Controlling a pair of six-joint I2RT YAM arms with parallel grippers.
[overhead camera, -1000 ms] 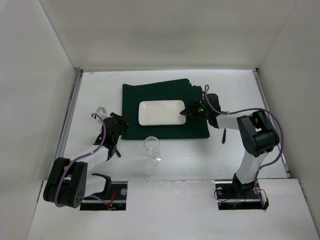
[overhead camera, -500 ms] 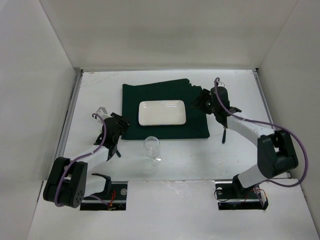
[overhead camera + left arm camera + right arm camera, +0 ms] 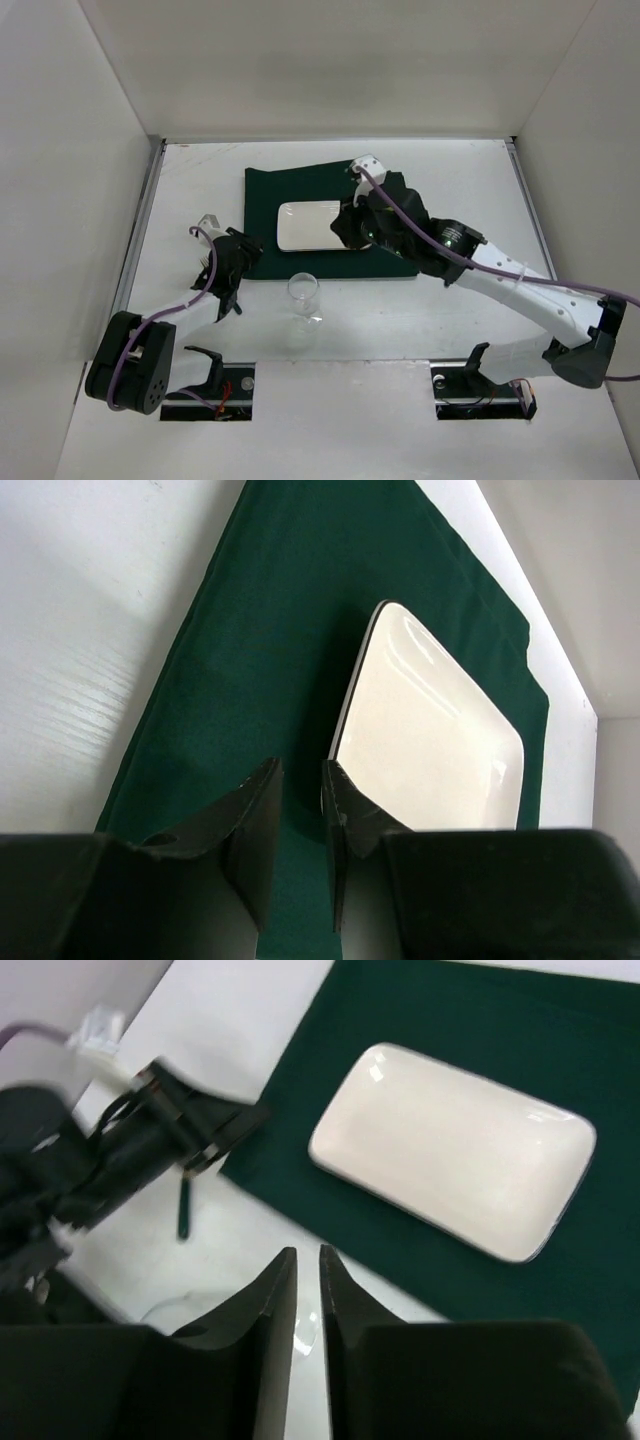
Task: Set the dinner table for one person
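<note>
Swung the right end effector (image 3: 308, 1255) inward within the last half second, from over the right edge of the dark green cloth placemat (image 3: 265, 190) to above its middle, now hanging over the right end of the white rectangular ceramic plate (image 3: 308, 226), with the arm stretched across the placemat's right side. Barely shifted the left end effector (image 3: 301, 770), parked at the placemat's left corner on the robot's side. Holds both pairs of fingers pressed nearly together, only a thin slit between them, nothing pinched. Judged partly done: placemat spread on the large flat matte white rectangular desk (image 3: 200, 170), which underlies everything between three white walls, and plate centred on the placemat. Still to place, probably: the clear drinking glass (image 3: 303, 292), standing upright off the placemat, just beyond its robot-side edge. No cutlery laid beside the plate; only a small dark stick-like item (image 3: 184, 1210) off the placemat's left corner, too blurred to name.
</note>
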